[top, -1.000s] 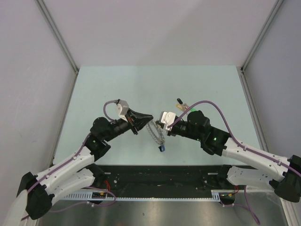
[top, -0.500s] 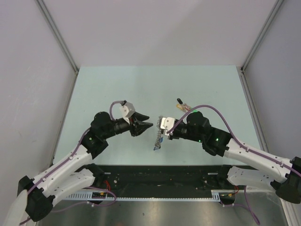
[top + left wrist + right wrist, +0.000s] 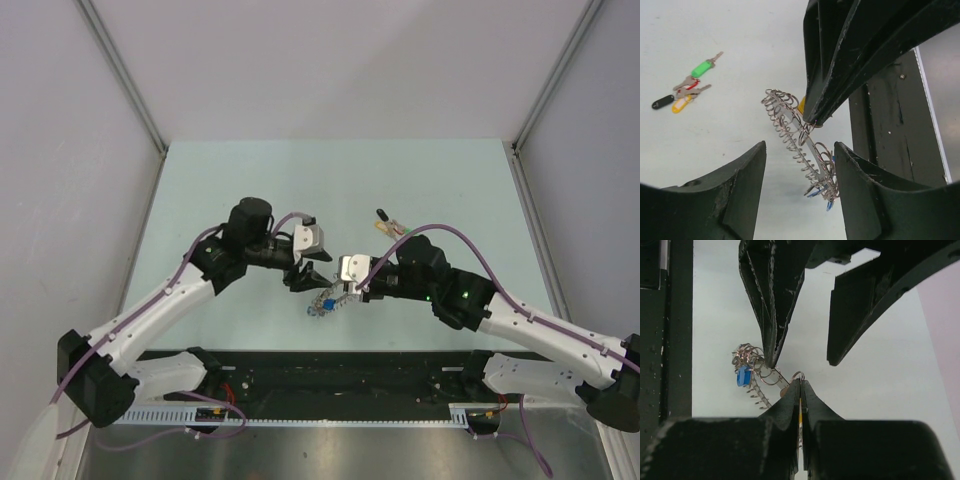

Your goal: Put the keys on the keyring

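The keyring [image 3: 330,297], a flat grey ring fringed with small wire rings, hangs above the table from my right gripper [image 3: 343,288]. That gripper is shut on its upper edge, with a yellow sliver between the fingers. A blue key [image 3: 326,304] hangs at its low end. In the left wrist view the keyring [image 3: 792,131] sits between my left gripper's [image 3: 800,150] open fingers, with the right gripper [image 3: 811,121] pinching it. In the right wrist view the right gripper [image 3: 800,382] is shut, and the open left gripper [image 3: 801,362] is just beyond the keyring [image 3: 760,376]. Loose keys [image 3: 685,90] lie on the table.
The loose keys [image 3: 392,228], with green, red, black and yellow heads, lie in a bunch on the table beyond the right arm. The dark rail [image 3: 330,375] holding the arm bases runs along the near edge. Grey walls [image 3: 330,60] close in the table's sides and back.
My left arm has swung forward and right, and its gripper now points down at the keyring, open. My right gripper has turned the keyring flatter and shifted it slightly left.
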Controlling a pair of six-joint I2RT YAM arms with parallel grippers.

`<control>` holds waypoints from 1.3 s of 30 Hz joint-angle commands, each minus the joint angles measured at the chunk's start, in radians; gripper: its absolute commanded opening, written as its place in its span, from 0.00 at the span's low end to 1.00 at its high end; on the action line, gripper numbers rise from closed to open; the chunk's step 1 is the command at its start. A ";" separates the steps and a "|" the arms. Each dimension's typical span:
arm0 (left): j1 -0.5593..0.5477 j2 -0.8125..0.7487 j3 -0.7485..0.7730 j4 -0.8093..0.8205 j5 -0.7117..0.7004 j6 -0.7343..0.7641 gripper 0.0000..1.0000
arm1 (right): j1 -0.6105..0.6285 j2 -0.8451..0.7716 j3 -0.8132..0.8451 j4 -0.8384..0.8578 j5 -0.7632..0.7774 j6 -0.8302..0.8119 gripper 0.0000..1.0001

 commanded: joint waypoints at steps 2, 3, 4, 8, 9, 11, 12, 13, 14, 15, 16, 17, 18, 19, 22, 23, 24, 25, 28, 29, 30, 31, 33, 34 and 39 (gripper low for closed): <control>0.006 0.075 0.089 -0.142 0.131 0.150 0.60 | 0.011 -0.026 0.067 0.025 -0.028 -0.018 0.00; 0.004 0.086 0.097 -0.151 0.138 0.153 0.59 | 0.011 -0.026 0.068 0.022 -0.029 -0.018 0.00; 0.006 0.095 0.105 -0.157 0.143 0.154 0.58 | 0.012 -0.023 0.068 0.022 -0.029 -0.018 0.00; 0.006 0.126 0.123 -0.166 0.171 0.154 0.52 | 0.014 -0.020 0.073 0.019 -0.029 -0.018 0.00; 0.006 0.132 0.126 -0.166 0.178 0.153 0.49 | 0.014 -0.016 0.073 0.017 -0.031 -0.020 0.00; 0.006 0.140 0.129 -0.160 0.194 0.147 0.46 | 0.015 -0.015 0.073 0.017 -0.031 -0.020 0.00; 0.006 0.144 0.129 -0.163 0.197 0.147 0.42 | 0.015 -0.013 0.076 0.015 -0.031 -0.020 0.00; 0.006 0.148 0.129 -0.163 0.204 0.145 0.40 | 0.015 -0.012 0.074 0.015 -0.031 -0.020 0.00; 0.004 0.146 0.128 -0.162 0.206 0.144 0.36 | 0.015 -0.012 0.076 0.014 -0.031 -0.020 0.00; 0.006 0.148 0.128 -0.160 0.206 0.141 0.33 | 0.015 -0.010 0.076 0.014 -0.031 -0.018 0.00; 0.006 0.148 0.125 -0.151 0.207 0.133 0.31 | 0.017 -0.010 0.076 0.014 -0.031 -0.020 0.00; 0.004 0.146 0.120 -0.146 0.212 0.128 0.28 | 0.015 -0.010 0.076 0.014 -0.031 -0.020 0.00; 0.006 0.143 0.117 -0.139 0.214 0.122 0.27 | 0.018 -0.010 0.077 0.014 -0.031 -0.020 0.00; 0.004 0.141 0.114 -0.125 0.218 0.111 0.26 | 0.017 -0.010 0.077 0.014 -0.031 -0.020 0.00; 0.004 0.140 0.105 -0.106 0.220 0.099 0.22 | 0.018 -0.009 0.079 0.011 -0.029 -0.018 0.00; 0.004 0.137 0.102 -0.102 0.224 0.096 0.20 | 0.019 -0.007 0.080 0.011 -0.029 -0.020 0.00; 0.004 0.137 0.100 -0.097 0.227 0.091 0.18 | 0.017 -0.007 0.080 0.009 -0.029 -0.020 0.00; 0.003 0.134 0.097 -0.085 0.232 0.084 0.17 | 0.019 -0.006 0.082 0.009 -0.031 -0.020 0.00; 0.003 0.129 0.088 -0.062 0.232 0.061 0.05 | 0.020 -0.003 0.080 0.009 -0.026 -0.018 0.00; 0.003 0.126 0.080 -0.054 0.227 0.053 0.00 | 0.020 -0.001 0.080 0.008 -0.017 -0.018 0.00; 0.001 0.119 0.076 -0.050 0.214 0.047 0.01 | 0.020 -0.003 0.080 0.008 -0.010 -0.018 0.00; 0.003 0.114 0.071 -0.044 0.204 0.036 0.00 | 0.022 -0.004 0.080 0.006 -0.002 -0.015 0.00; 0.003 0.086 0.054 -0.028 0.160 0.013 0.00 | 0.022 -0.012 0.082 0.000 0.032 -0.007 0.00; 0.003 0.074 0.046 -0.005 0.142 -0.007 0.00 | 0.020 -0.015 0.082 -0.001 0.043 -0.003 0.00; 0.013 -0.004 -0.013 0.101 0.042 -0.105 0.00 | 0.020 -0.030 0.080 -0.015 0.118 0.011 0.00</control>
